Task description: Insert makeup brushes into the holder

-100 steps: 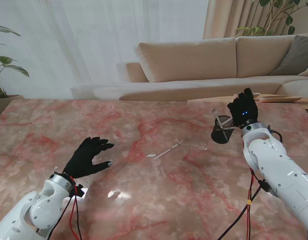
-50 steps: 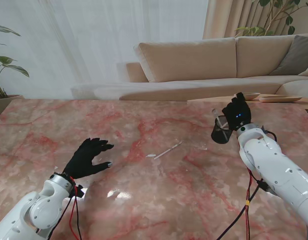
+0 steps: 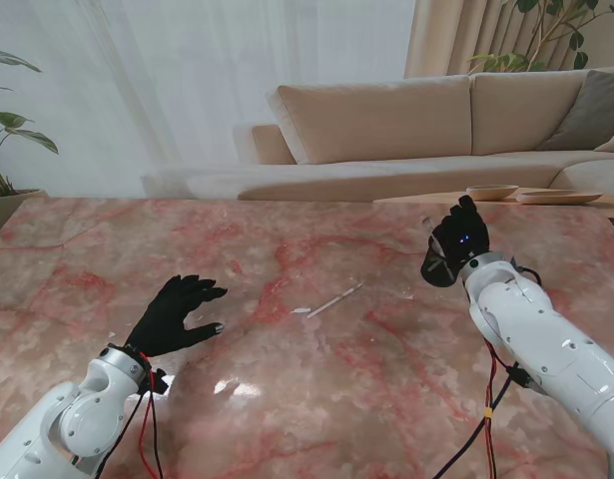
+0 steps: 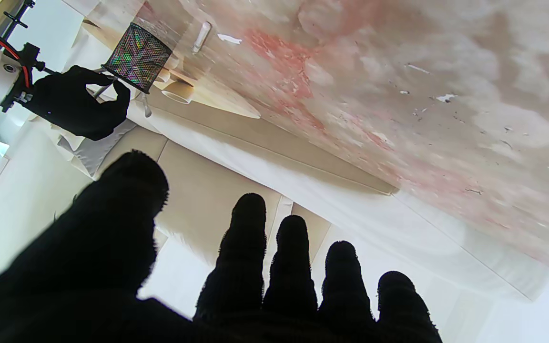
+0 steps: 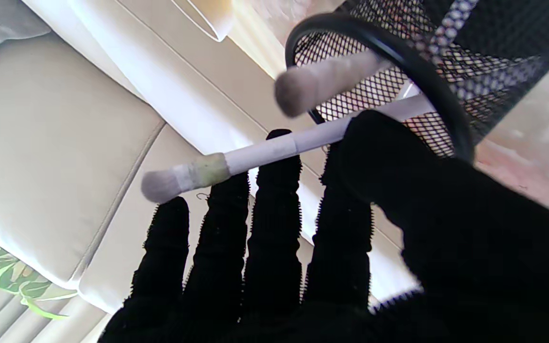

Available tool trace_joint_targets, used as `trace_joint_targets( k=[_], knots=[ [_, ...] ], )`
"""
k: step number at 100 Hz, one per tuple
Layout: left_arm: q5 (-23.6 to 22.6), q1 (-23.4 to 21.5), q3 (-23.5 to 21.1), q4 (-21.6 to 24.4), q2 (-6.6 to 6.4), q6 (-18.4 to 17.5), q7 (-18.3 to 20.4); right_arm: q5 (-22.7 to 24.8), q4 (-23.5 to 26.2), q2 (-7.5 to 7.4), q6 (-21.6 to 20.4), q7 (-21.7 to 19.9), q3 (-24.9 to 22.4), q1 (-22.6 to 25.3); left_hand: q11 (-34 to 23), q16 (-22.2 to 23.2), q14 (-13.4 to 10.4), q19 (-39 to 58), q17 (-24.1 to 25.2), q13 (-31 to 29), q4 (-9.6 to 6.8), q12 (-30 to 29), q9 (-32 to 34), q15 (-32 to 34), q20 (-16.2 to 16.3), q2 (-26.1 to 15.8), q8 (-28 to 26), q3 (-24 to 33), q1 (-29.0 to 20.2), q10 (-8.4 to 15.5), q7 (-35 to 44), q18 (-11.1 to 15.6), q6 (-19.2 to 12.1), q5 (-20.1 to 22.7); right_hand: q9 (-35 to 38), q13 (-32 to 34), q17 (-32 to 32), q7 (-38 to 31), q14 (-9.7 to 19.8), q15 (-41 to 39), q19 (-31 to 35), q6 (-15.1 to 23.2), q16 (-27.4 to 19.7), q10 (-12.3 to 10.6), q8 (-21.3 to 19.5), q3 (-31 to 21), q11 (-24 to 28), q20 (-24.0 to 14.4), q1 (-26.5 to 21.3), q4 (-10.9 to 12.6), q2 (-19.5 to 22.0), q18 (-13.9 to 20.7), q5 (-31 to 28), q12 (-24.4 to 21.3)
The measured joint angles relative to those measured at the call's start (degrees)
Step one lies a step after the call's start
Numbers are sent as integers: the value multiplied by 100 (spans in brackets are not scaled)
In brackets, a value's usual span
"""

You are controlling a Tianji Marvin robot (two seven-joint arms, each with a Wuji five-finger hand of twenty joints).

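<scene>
The black mesh holder [image 3: 435,268] stands at the table's far right, and is also visible in the left wrist view [image 4: 138,57]. My right hand [image 3: 460,238] is at its rim, partly covering it. Thumb and fingers pinch a white-handled makeup brush [image 5: 265,152], whose handle end reaches into the holder [image 5: 398,52] while the bristle end sticks out past my fingers. Another brush [image 5: 322,83] leans inside the holder, blurred. A third white brush [image 3: 334,298] lies flat mid-table. My left hand [image 3: 175,313] hovers open over the near left of the table, holding nothing.
A beige sofa [image 3: 386,120] runs beyond the table's far edge. Shallow wooden dishes [image 3: 491,192] sit on a low surface behind the holder. A small white scrap [image 3: 301,310] lies beside the mid-table brush. A potted plant [image 3: 7,150] stands far left.
My right hand has moved left and slightly nearer to me, coming down over the holder's rim with the brush. The left hand and the brush on the table have not moved.
</scene>
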State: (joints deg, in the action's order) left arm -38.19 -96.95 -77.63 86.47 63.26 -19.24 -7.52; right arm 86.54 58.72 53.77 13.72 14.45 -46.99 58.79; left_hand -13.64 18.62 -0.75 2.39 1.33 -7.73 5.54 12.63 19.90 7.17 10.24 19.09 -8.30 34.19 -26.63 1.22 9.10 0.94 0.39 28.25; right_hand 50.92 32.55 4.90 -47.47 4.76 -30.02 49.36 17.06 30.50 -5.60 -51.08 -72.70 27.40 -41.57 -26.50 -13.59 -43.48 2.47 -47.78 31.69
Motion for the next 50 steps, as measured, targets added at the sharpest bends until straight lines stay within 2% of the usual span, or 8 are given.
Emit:
trace_joint_targets(
  k=[8,16,23,25,28,37,45,50],
  knots=[
    [0,1,2,-2,0,0,0,62,112,0,-50,-80,-80,78,0,0,0,0,0,0,0,0,0,0,0,0,0,0,0,0,0,0,0,0,-94,-109,-30,-49,-4,53,0,-36,0,0,224,63,-107,2,103,0,31,-1,0,-29],
    [0,3,8,-7,0,1,-4,115,227,15,-137,-152,-236,182,0,0,0,0,0,0,0,0,0,0,-1,0,0,0,0,0,0,0,0,0,-224,-102,-86,-57,-5,87,-4,-41,0,0,428,422,-191,6,353,17,331,-1,118,-112],
    [0,7,12,-15,0,-1,-10,171,348,25,-210,-210,-391,290,0,0,0,-1,0,0,-1,0,0,0,-1,0,0,0,0,0,0,0,0,0,-395,-216,-157,-54,-28,200,-10,-143,-76,4,686,687,-233,7,378,108,504,-4,211,-195],
    [0,9,12,-18,0,-3,-11,177,376,26,-227,-226,-415,312,0,0,0,-1,0,0,-1,0,0,0,-1,0,0,0,0,0,0,0,0,0,-438,-280,-175,-29,-29,258,-10,-218,-78,8,774,702,-302,7,421,254,582,-4,212,-222],
    [0,11,12,-23,0,-8,-13,188,415,28,-255,-252,-451,343,0,0,0,-1,0,0,-1,0,0,0,-1,0,0,0,0,0,0,0,0,0,-501,-336,-203,58,-55,301,-11,-292,-79,13,850,772,-354,7,499,296,662,-4,212,-259],
    [-3,18,12,-35,1,-15,-20,236,519,36,-348,-347,-569,426,0,0,0,-2,0,0,-1,0,0,0,-3,0,0,0,0,0,0,0,0,0,-573,-426,-240,883,-62,348,-88,-697,-80,18,961,1150,-402,8,891,454,925,-4,219,-358],
    [-9,27,16,-47,1,-21,-35,279,587,45,-419,-394,-674,493,0,0,0,-2,0,0,-1,0,0,0,-3,0,0,0,0,0,0,0,0,0,-731,-504,-288,1448,-63,312,-121,-886,-80,23,967,1330,-469,8,1088,831,1175,-5,224,-427],
    [-9,34,22,-55,1,-28,-42,330,663,56,-482,-444,-796,563,0,0,0,-2,0,0,-1,0,0,0,-3,0,0,0,0,0,0,0,0,0,-774,-492,-301,1666,-64,373,-158,-993,-80,27,968,1516,-507,8,1091,833,1214,-5,227,-432]
  ],
)
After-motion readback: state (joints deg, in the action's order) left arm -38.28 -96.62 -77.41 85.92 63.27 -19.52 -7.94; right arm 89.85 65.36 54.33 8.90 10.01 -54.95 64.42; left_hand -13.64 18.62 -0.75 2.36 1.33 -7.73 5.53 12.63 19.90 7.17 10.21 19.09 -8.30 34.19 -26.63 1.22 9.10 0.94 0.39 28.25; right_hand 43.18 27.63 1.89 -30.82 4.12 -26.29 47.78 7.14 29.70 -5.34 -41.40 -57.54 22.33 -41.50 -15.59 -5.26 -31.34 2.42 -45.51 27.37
